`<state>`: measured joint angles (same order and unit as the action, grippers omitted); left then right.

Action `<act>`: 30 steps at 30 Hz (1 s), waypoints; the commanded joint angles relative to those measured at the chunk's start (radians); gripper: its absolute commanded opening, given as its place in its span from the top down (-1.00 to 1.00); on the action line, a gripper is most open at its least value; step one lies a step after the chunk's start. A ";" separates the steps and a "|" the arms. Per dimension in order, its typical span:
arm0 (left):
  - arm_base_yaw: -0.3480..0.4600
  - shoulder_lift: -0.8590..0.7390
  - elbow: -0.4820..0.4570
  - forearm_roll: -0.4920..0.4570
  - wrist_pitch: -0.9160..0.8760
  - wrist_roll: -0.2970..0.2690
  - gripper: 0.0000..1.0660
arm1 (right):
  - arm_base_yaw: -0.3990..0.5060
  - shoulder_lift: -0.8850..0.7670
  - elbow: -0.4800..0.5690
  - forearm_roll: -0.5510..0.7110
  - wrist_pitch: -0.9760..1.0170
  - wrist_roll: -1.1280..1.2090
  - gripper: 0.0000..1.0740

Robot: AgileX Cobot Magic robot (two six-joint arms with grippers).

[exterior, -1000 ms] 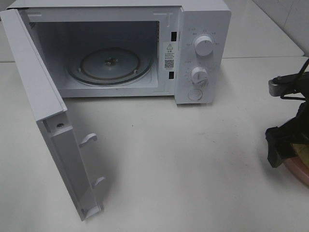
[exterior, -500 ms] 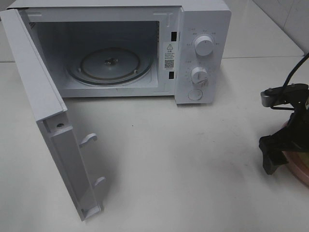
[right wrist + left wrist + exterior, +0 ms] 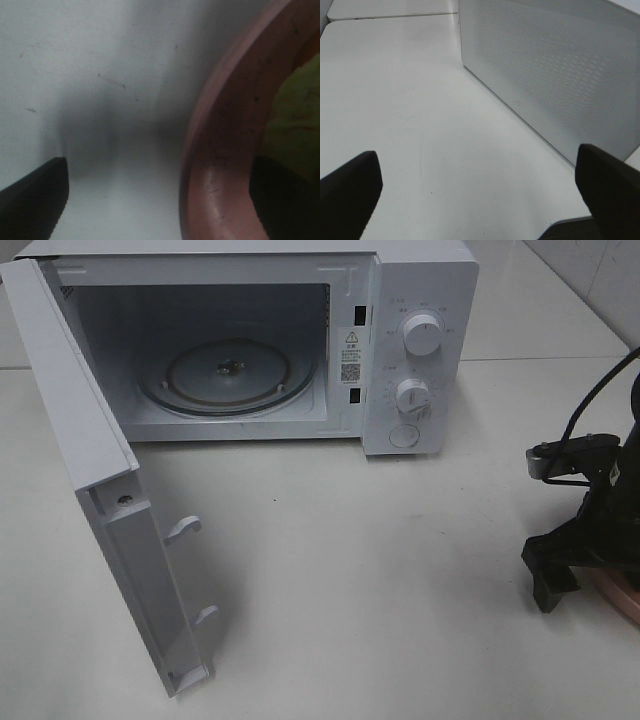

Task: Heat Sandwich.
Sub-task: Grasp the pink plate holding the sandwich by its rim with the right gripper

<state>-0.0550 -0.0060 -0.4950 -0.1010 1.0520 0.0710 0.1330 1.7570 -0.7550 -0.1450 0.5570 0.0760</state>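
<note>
Right gripper [image 3: 160, 200] has slid inward over the plate [image 3: 220, 150], its jaws spread astride the rim.
Sandwich [image 3: 295, 115] lies on the plate, just past the inner jaw. The next move is best made by dropping until the rim sits deep between the jaws, clear of the bread, then pinching and lifting level. Left gripper [image 3: 480, 195] is spread and empty, with the door [image 3: 560, 65] ahead of its jaws. Count: one plate, one sandwich, one microwave [image 3: 420, 300], two knobs [image 3: 421, 336].

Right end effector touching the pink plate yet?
Cannot tell. In the right wrist view the open end effector straddles the plate rim, one finger over the plate's inside, but blur hides any contact or gap.
</note>
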 commanded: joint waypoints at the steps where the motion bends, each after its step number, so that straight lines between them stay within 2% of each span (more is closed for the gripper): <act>1: -0.002 -0.024 0.002 -0.006 -0.015 -0.002 -0.94 | -0.006 0.012 -0.004 -0.007 -0.002 0.010 -0.72; 8: -0.002 -0.024 0.002 -0.006 -0.015 -0.002 -0.94 | -0.006 0.030 -0.004 -0.007 0.000 0.010 -0.66; 12: -0.002 -0.024 0.002 -0.006 -0.015 -0.002 -0.94 | -0.006 0.030 -0.004 -0.017 0.007 0.012 -0.48; 15: -0.002 -0.024 0.002 -0.006 -0.015 -0.002 -0.94 | -0.006 0.030 -0.004 -0.036 0.007 0.044 -0.14; 16: -0.002 -0.024 0.002 -0.006 -0.015 -0.002 -0.94 | -0.006 0.030 -0.004 -0.036 0.007 0.044 -0.14; 17: -0.002 -0.024 0.002 -0.006 -0.015 -0.002 -0.94 | -0.006 0.030 -0.004 -0.043 0.007 0.053 -0.04; 18: -0.002 -0.024 0.002 -0.006 -0.015 -0.002 -0.94 | -0.006 0.030 -0.004 -0.060 0.007 0.076 0.17; 19: -0.002 -0.024 0.002 -0.006 -0.015 -0.002 -0.94 | -0.006 0.030 -0.004 -0.067 0.008 0.083 0.26; 20: -0.002 -0.024 0.002 -0.006 -0.015 -0.002 -0.94 | -0.006 0.030 -0.004 -0.067 0.008 0.083 0.26; 22: -0.002 -0.024 0.002 -0.006 -0.015 -0.002 -0.94 | -0.006 0.030 -0.004 -0.081 0.009 0.098 0.45; 23: -0.002 -0.024 0.002 -0.006 -0.015 -0.002 -0.94 | -0.006 0.030 -0.004 -0.087 0.010 0.106 0.64; 27: -0.002 -0.024 0.002 -0.006 -0.015 -0.002 -0.94 | -0.006 0.030 -0.004 -0.087 0.016 0.105 0.85; 28: -0.002 -0.024 0.002 -0.006 -0.015 -0.002 -0.94 | -0.006 0.030 -0.006 -0.087 0.028 0.105 0.96; 30: -0.002 -0.024 0.002 -0.006 -0.015 -0.002 -0.94 | -0.006 0.030 -0.009 -0.087 0.035 0.105 1.00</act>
<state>-0.0550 -0.0060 -0.4950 -0.1010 1.0520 0.0710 0.1300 1.7790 -0.7680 -0.2400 0.5680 0.1690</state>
